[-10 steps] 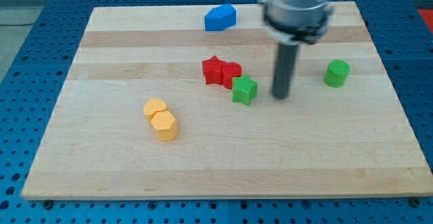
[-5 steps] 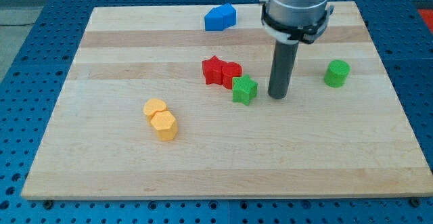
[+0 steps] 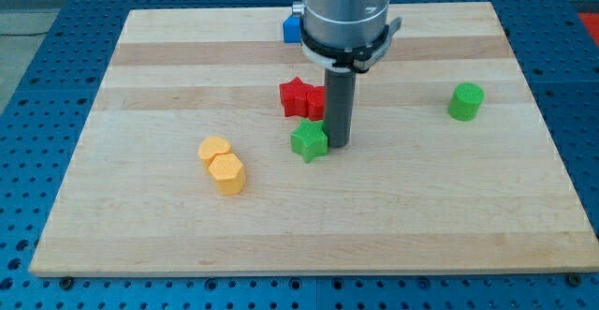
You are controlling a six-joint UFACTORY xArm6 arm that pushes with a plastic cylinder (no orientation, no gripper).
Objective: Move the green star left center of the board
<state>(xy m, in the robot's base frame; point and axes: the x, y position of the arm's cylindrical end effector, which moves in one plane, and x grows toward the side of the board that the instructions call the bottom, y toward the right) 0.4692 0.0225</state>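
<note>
The green star (image 3: 309,142) is sitting near the middle of the wooden surface (image 3: 150,226), slightly toward the near side. My tip (image 3: 337,144) is resting on the surface just to the right of the green star, touching or almost touching its right edge; the exact contact is hard to make out. The end effector is a plain dark rod with nothing that opens or closes, and it is holding nothing.

Just beyond the green star, a red star (image 3: 296,97) is lying beside a second red block (image 3: 316,103) whose right part is hiding behind the rod, so its shape is unclear. The two red blocks are touching each other.

To the left of the green star, and a little nearer, two yellow blocks are lying pressed together: a smaller yellow block (image 3: 214,149) and a yellow hexagonal block (image 3: 227,173) just in front of it.

Far off to the right, a green cylinder (image 3: 465,101) is standing well apart from everything else.

At the far edge, a blue block (image 3: 292,28) is peeking out from behind the arm's grey body, mostly covered.
</note>
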